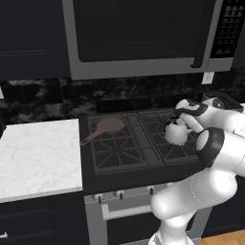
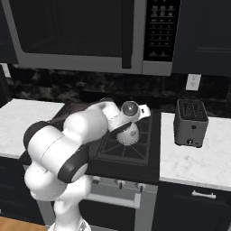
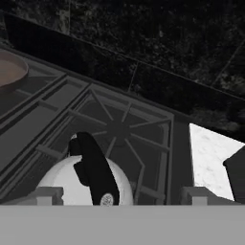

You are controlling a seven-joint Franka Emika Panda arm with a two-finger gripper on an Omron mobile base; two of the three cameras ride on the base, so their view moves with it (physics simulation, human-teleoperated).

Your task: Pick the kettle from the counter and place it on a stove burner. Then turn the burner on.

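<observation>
The small silver-white kettle (image 1: 176, 134) (image 2: 128, 134) (image 3: 67, 184) sits on the right side of the dark cooktop, on the front right grate as far as I can tell. Its dark arched handle (image 3: 93, 167) rises between my fingers. My gripper (image 1: 179, 117) (image 2: 128, 121) (image 3: 122, 196) hangs right over the kettle and is open. The fingertips (image 3: 48, 195) stand wide apart and neither touches the handle. The rear right stove burner (image 3: 117, 127) lies just beyond the kettle. The narrow marble counter (image 2: 198, 158) (image 3: 208, 153) is to the right of the stove.
A brown copper frying pan (image 1: 110, 126) (image 3: 7, 72) rests on the rear left burner. The boxy grey toaster (image 2: 191, 122) stands on the right counter. A wider marble slab (image 1: 38, 158) lies left of the stove. Knobs (image 1: 119, 194) line the stove front, and a microwave (image 1: 143, 33) hangs overhead.
</observation>
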